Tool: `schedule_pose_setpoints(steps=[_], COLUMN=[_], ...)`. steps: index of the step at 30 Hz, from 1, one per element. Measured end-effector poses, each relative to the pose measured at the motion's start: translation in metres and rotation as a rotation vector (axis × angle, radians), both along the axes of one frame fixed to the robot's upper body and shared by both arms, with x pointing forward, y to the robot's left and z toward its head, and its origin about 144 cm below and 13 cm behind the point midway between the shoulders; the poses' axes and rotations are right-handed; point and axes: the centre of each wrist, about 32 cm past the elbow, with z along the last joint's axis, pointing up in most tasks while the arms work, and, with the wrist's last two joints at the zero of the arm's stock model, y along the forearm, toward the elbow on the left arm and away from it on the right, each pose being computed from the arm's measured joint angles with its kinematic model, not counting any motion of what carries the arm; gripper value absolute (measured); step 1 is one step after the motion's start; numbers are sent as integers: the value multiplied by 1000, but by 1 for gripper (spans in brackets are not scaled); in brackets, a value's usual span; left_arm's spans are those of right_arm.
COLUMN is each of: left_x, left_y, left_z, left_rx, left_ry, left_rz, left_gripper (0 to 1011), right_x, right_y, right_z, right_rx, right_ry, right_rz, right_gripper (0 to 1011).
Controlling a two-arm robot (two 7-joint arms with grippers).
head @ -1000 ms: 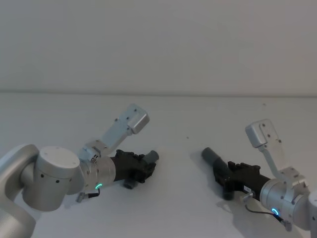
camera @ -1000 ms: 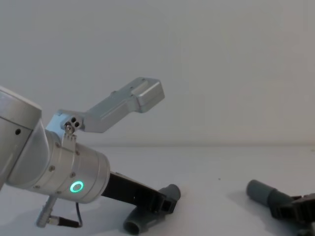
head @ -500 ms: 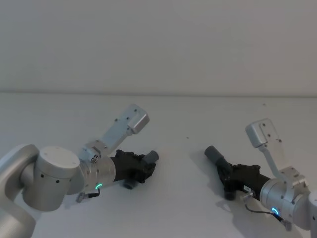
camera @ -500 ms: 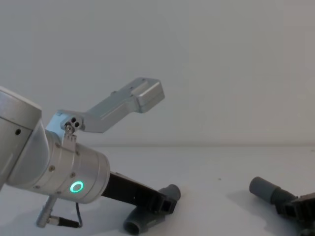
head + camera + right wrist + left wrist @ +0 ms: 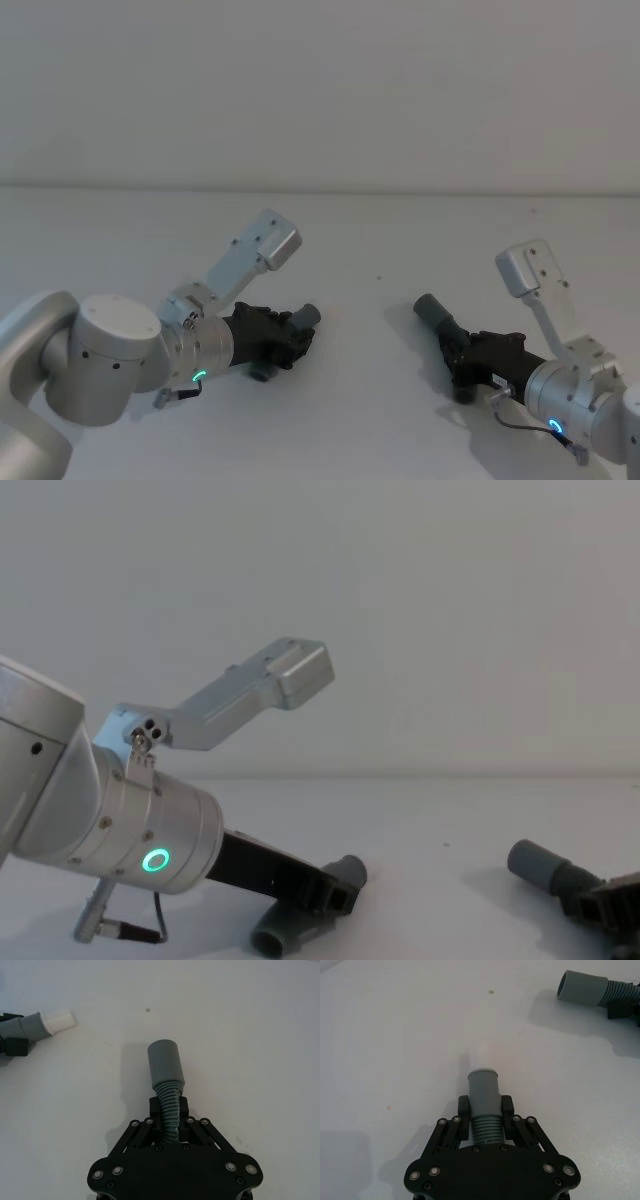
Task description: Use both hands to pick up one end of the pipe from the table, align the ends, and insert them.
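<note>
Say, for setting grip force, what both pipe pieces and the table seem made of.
Probably matt grey plastic: the bent tube in the left gripper and the hose in the right gripper (moulded ribs, smooth cuffs). The table: matt white, uniform; material unclear.

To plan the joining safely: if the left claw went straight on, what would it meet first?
Probably nothing: ahead of the left claw and its held cuff lies bare table; the other cuff sits off that line.
</note>
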Motion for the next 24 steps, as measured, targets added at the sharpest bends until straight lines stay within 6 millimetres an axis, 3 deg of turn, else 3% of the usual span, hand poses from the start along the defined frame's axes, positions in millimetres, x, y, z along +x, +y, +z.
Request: schedule_pose_setpoints(steps=[15, 24], left_x=[0, 0], left_y=[0, 0], left_z=[0, 0], left_rx=[0, 0], left_ry=[0, 0], left_rz=[0, 0], left_gripper=[355, 355], right_x=[0, 0], right_y=[-1, -12], right_z=[0, 4], right_rx=[2, 30], right_ry=[-2, -66], right_rz=[1, 16], right_gripper=[157, 158])
